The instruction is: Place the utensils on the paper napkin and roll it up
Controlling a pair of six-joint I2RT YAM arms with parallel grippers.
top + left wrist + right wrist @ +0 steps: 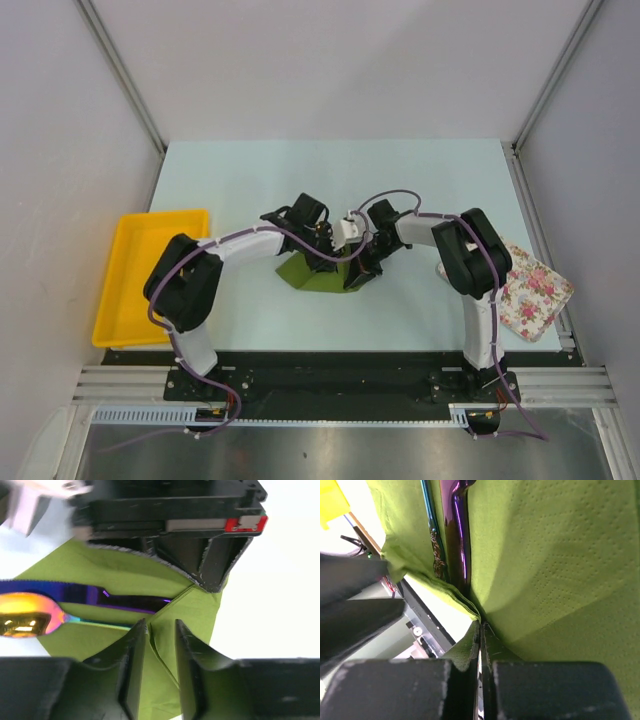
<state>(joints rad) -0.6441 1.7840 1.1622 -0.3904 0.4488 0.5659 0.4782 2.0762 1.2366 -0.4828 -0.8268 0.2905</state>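
Note:
The olive-green paper napkin (322,275) lies at the table's middle, partly folded over the utensils. A gold-headed spoon (27,621) and a dark purple handle (105,596) lie on the paper napkin (115,570). In the right wrist view the purple handle (456,540) and a thin teal piece (427,510) sit in a fold. My left gripper (160,632) stands open, with a raised napkin crease loose between its fingers. My right gripper (481,630) is shut, pinching the napkin's (555,555) edge at its fingertips. In the top view both grippers (318,245) (360,262) meet over the napkin.
A yellow tray (150,275) sits at the table's left edge. A white floral cloth (535,290) lies at the right edge. The right gripper (212,582) hangs close in front of the left wrist camera.

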